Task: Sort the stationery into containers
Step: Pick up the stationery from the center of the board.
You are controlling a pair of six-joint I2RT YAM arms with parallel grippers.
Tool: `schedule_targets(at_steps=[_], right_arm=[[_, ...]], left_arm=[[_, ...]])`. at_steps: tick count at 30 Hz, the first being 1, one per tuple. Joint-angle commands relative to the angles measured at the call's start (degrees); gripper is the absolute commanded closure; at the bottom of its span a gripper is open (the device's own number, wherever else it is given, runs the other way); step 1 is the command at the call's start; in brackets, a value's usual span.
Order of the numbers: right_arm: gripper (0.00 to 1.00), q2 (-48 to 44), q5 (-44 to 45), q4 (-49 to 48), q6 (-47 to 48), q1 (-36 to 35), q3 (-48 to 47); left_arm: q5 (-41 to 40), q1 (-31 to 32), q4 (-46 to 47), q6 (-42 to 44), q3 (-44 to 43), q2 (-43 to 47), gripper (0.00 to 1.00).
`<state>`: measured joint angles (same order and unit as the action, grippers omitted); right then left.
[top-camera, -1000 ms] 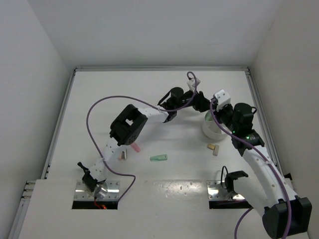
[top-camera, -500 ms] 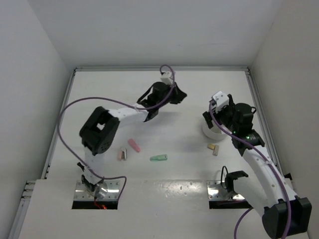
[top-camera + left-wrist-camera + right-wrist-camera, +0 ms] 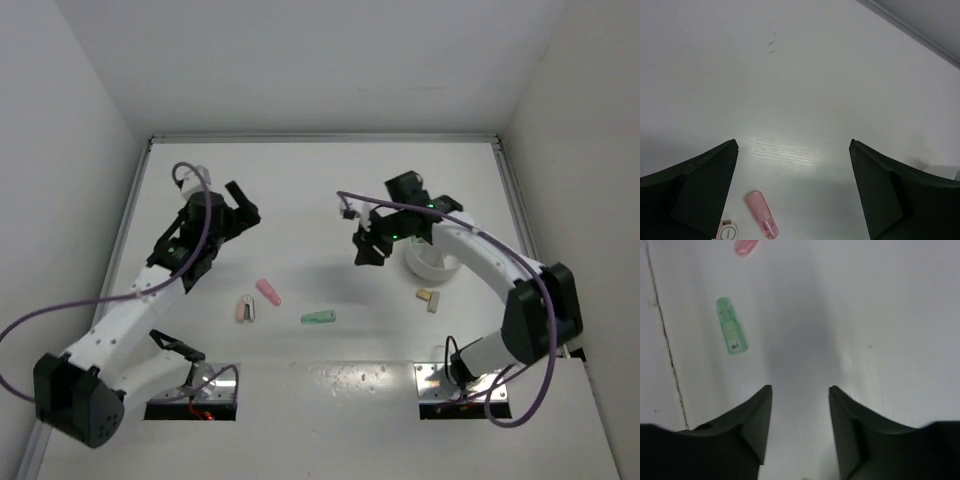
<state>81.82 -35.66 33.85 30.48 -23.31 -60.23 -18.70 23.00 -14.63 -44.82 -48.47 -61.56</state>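
Observation:
On the table lie a pink stick (image 3: 268,291), a small pink-and-white piece (image 3: 245,309), a green stick (image 3: 318,318) and a tan block (image 3: 430,298). The round white tub (image 3: 432,268) stands at the right, partly under my right arm. My left gripper (image 3: 244,208) hovers open at the back left, beyond the pink stick (image 3: 761,221), with nothing between its fingers (image 3: 715,172). My right gripper (image 3: 363,247) hangs open and empty just left of the tub. The right wrist view shows the green stick (image 3: 731,332) ahead and to the left of the right gripper (image 3: 800,388).
A small white round piece (image 3: 727,232) lies beside the pink stick. White walls close the table at the back and sides. Purple cables trail from both arms. A seam in the table surface (image 3: 665,340) runs past the green stick.
The left arm swung from the back middle to the back left and its jaws opened wide. The right arm came off the tub and moved left of it, jaws open.

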Motion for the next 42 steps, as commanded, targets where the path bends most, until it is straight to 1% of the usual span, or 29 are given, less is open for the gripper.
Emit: schedule_targets(at_steps=[1, 2, 3, 4, 5, 6, 7, 8, 9, 10, 11, 12, 13, 14, 16, 20, 24, 32, 36, 39, 42], right_arm=[[0.46, 6.05, -2.41, 6.06, 1.87, -9.34, -7.17], [0.37, 9.64, -0.66, 4.84, 0.73, -11.47, -9.62], [0.35, 11.41, 1.45, 4.83, 0.03, -13.5, -10.6], [0.35, 13.08, 3.21, 3.96, -0.59, -17.26, -11.4], [0.33, 16.23, 5.14, 3.95, -1.21, -18.95, -11.93], [0.33, 17.31, 6.55, 2.9, -1.21, -20.44, -11.93], [0.33, 18.1, 10.4, 1.76, -2.34, -23.16, -11.41], [0.33, 18.63, 12.61, 0.01, -4.7, -24.58, -9.92], [0.33, 19.16, 14.81, -2.36, -5.25, -25.81, -9.39], [0.33, 20.03, 18.31, -3.6, -6.04, -27.73, -8.77], [0.32, 20.04, 19.56, -4.57, -6.92, -28.62, -8.77], [0.32, 21.87, 20.27, -4.58, -6.92, -29.33, -9.29], [0.32, 22.76, 21.93, -4.58, -7.71, -30.12, -10.34], [0.32, 23.64, 23.08, -4.58, -8.93, -31.52, -11.13], [0.32, 25.57, 25.98, -4.58, -10.08, -32.76, -13.24], [0.35, 29.09, 30.29, -4.05, -11.49, -36.01, -14.3], [0.36, 30.15, 34.5, -4.58, -12.54, -38.04, -13.78], [0.36, 33.13, 35.92, -2.56, -12.55, -39.97, -13.78], [0.38, 33.75, 35.92, -2.56, -12.55, -39.97, -13.07], [0.42, 34.36, 35.31, -1.24, -12.03, -39.36, -13.07], [0.57, 35.07, 33.47, 0.25, -11.5, -39.36, -13.07]], left_arm=[[-0.73, -2.6, -5.66, 1.66, 0.48, 8.46, 0.0], [-0.73, -4.18, -6.37, 2.62, 0.48, 9.61, 0.0], [-1.94, -4.89, -7.94, 4.37, 0.48, 11.01, 0.0], [-3.52, -5.51, -8.56, 5.0, 0.48, 11.02, 0.0], [-3.54, -6.56, -8.57, 5.0, 1.18, 11.81, 0.02], [-4.15, -6.57, -8.57, 5.79, 1.7, 12.42, 0.07], [-4.15, -7.18, -8.57, 5.19, 2.84, 12.43, 0.13], [-4.15, -7.97, -8.57, 4.66, 2.85, 13.13, 0.31], [-3.54, -8.67, -8.57, 4.65, 2.85, 13.13, 0.37], [-2.23, -9.37, -7.96, 4.65, 2.85, 13.13, 0.42], [-1.52, -11.03, -7.95, 4.65, 2.85, 13.13, 0.44], [-0.82, -11.83, -7.43, 4.65, 2.85, 13.13, 0.43], [0.14, -12.71, -7.43, 5.26, 2.85, 13.13, 0.39], [1.72, -13.24, -7.43, 5.27, 2.85, 12.61, 0.29], [2.43, -13.25, -7.43, 5.88, 2.85, 12.08, 0.24], [2.97, -13.25, -7.43, 5.88, 2.85, 12.08, 0.23], [2.97, -13.25, -7.43, 5.88, 2.85, 12.08, 0.22], [2.97, -13.25, -7.43, 6.41, 2.85, 12.6, 0.22], [3.49, -13.25, -7.43, 6.41, 2.85, 12.6, 0.22], [3.49, -13.25, -7.43, 6.93, 2.85, 12.6, 0.22], [3.49, -13.25, -7.43, 6.94, 2.85, 12.6, 0.22]])
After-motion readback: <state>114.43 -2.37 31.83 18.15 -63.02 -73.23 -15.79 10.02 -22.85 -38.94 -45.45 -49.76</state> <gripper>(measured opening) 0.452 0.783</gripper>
